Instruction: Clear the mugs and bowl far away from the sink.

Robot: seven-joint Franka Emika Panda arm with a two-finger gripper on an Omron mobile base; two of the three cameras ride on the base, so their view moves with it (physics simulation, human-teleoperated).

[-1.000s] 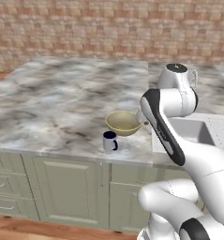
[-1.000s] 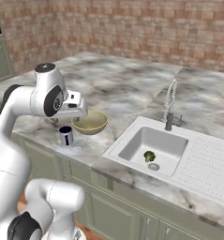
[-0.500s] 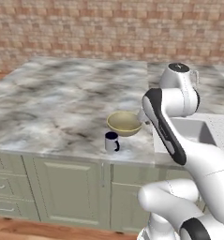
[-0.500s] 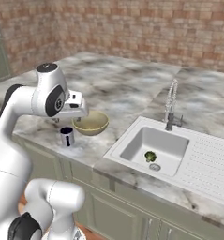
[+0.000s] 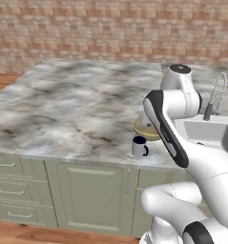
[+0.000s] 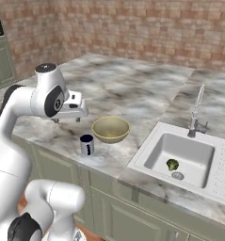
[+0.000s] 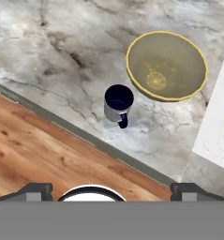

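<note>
Navy-rimmed mug [image 7: 118, 104] sits near the counter's [image 5: 63, 109] front edge beside the bowl [image 7: 167, 64]; lower the wide-open hand [image 6: 67, 118] squarely astride its rim.

mug [image 6: 87, 144] stands on the counter [image 6: 132, 94] just beside the bowl [image 6: 110, 129], sink [image 6: 184, 155] to the right

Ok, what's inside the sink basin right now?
A small green broccoli floret lies in the sink beside the drain. The near wall hides part of the basin floor.
</note>
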